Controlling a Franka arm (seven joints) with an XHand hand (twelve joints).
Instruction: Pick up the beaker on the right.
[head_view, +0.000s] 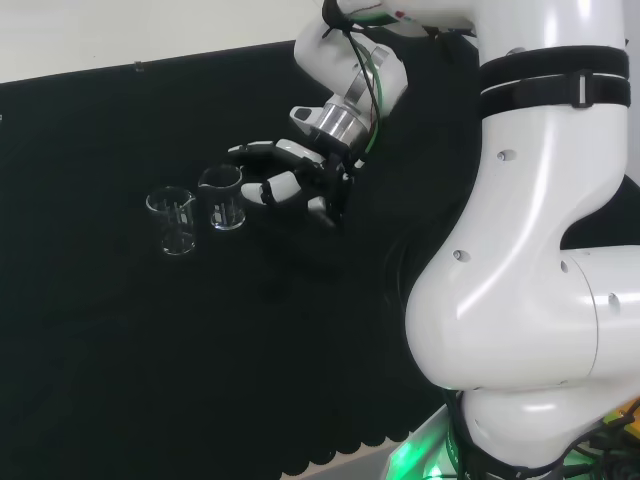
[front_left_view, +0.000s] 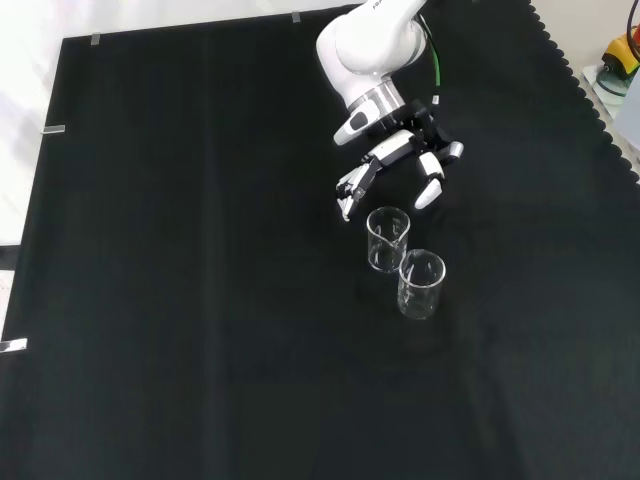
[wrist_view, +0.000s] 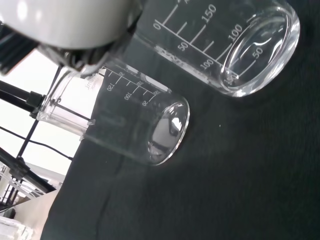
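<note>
The bench, draped in black cloth with a scalloped edge, carries two small clear glass beakers with printed scale marks, both standing upright and side by side.

The white robot arm reaches over the cloth and ends in the black and white hand, which hangs above the cloth with its fingers spread and slightly bent, holding nothing.

Taking that hand as landmark: in the head view the nearer clear beaker stands just to its left, close to the fingertips but apart from them. In the front view this same beaker sits just below the hand.

The second clear beaker stands farther from the hand, left of the first in the head view and lower right of it in the front view, the two glasses nearly touching.
</note>
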